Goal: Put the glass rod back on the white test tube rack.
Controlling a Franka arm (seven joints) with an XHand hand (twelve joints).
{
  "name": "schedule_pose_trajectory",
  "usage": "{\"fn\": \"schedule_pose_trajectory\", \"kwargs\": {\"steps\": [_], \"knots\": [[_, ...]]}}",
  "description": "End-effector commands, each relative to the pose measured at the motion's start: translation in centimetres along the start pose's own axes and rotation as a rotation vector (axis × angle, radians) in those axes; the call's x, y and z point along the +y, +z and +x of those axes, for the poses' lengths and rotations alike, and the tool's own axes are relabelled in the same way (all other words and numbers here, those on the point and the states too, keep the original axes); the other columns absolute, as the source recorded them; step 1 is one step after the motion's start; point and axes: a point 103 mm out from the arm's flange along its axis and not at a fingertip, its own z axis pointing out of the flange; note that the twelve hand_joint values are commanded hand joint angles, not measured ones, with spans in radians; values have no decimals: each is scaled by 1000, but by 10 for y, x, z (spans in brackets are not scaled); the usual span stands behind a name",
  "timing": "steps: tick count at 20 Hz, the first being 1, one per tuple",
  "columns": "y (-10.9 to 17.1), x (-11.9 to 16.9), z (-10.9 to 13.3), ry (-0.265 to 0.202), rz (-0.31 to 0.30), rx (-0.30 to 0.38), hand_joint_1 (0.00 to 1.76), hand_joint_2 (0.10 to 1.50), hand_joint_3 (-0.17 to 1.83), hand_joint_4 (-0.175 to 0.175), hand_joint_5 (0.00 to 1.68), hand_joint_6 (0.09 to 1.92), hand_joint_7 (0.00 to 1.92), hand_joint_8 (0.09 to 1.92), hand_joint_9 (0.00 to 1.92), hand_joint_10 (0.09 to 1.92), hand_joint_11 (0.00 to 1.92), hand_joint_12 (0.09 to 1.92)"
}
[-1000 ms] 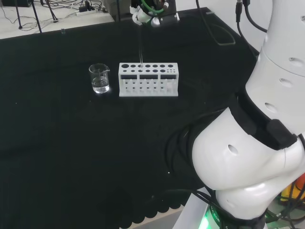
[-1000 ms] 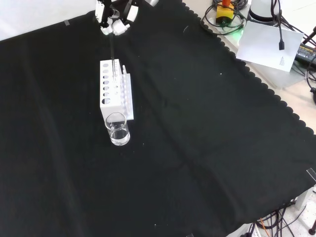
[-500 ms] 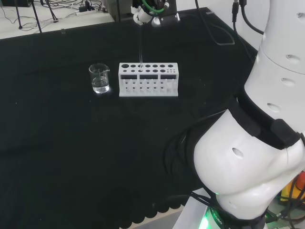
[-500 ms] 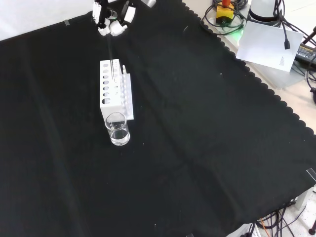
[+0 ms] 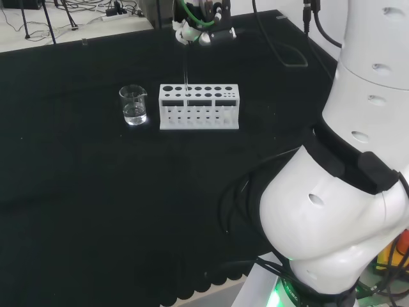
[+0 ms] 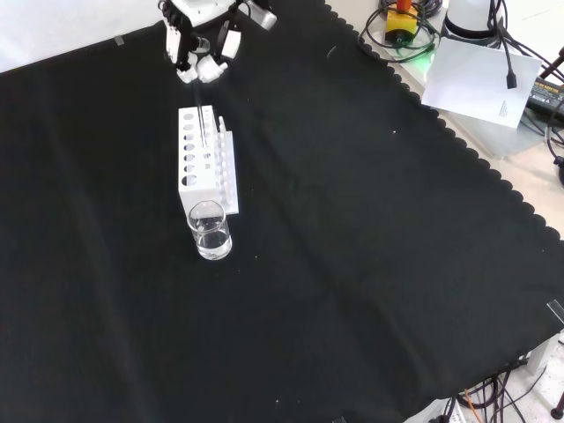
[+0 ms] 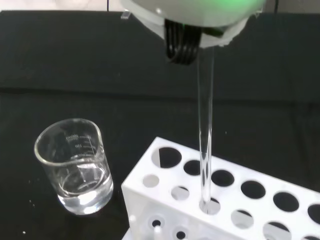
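A thin clear glass rod (image 7: 205, 135) stands upright with its lower end in a round hole of the white plastic test tube rack (image 6: 204, 161), upper left in the front view. The black and white hand (image 6: 201, 53) pinches its top. A clear glass beaker (image 6: 210, 231) holding some liquid stands beside the rack on the table's black cloth (image 6: 352, 264).

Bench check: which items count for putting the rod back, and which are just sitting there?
In the job:
- glass rod, lower end in a rack hole
- white test tube rack
- hand, above the rack, at the rod's top

Just there:
- beaker with some clear liquid, beside the rack
- black cloth
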Motion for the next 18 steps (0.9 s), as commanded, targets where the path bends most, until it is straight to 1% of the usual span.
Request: {"fn": "schedule_pose_trajectory", "kwargs": {"steps": [1,4,10,18], "knots": [[15,2,-7,14,26,2,1316,689,677,-175,1160,599,1233,1033,1696,930,1695,943],[22,1,-9,17,37,0,1316,689,677,-175,1160,598,1233,1033,1696,930,1695,943],[29,-1,-13,19,36,4,1316,690,676,-175,1160,598,1233,1033,1697,930,1696,943],[33,4,-11,5,33,0,1316,692,674,-175,1160,596,1231,1036,1695,929,1696,944]]}}
